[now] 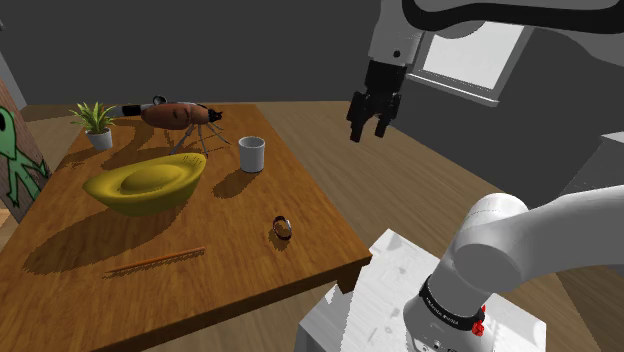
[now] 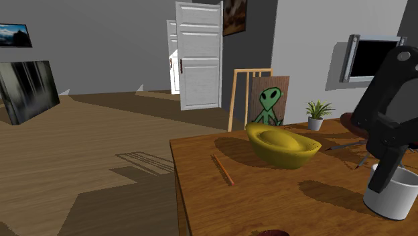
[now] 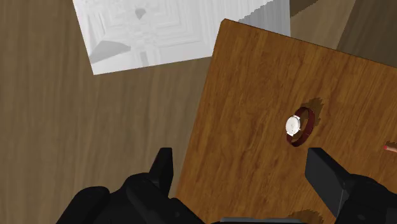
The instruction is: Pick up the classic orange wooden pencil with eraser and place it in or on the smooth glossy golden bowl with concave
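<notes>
Shoulder view: spread gripper (image 1: 368, 136) hovers over table (image 1: 300, 190) edge; watch (image 1: 283, 228) lies between it and pencil (image 1: 155, 262).

Glossy white, rounded Franka arm (image 1: 545, 240) with dark joint bands; small red marks (image 1: 481, 322) at four o'clock of its lowest black ring; matte all-black two-finger gripper (image 1: 367, 133); pale white boxy stand (image 1: 360, 310).
</notes>
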`<state>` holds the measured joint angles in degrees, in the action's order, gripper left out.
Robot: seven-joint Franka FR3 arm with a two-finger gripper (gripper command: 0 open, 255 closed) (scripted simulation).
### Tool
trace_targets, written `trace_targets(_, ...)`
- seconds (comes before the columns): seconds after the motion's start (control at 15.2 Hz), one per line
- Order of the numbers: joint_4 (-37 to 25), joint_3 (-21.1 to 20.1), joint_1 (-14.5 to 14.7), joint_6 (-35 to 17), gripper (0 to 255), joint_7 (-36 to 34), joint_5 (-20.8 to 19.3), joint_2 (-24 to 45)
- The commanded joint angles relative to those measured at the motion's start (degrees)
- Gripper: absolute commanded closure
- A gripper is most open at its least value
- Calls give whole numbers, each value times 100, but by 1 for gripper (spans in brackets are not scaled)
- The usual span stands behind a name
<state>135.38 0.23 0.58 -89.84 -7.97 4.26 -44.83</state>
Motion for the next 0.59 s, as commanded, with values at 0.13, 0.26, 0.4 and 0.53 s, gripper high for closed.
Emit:
trace_targets(0.13, -62, -115, 149, -307, 0, 170, -9, 334)
trace_targets(0.26, -143, -234, 291, -600, 0, 333, -26, 671)
trace_targets(0.4, -242, -355, 427, -877, 0, 486, -54, 1011)
trace_targets(0.53, -356, -481, 553, -1139, 0, 631, -92, 1351)
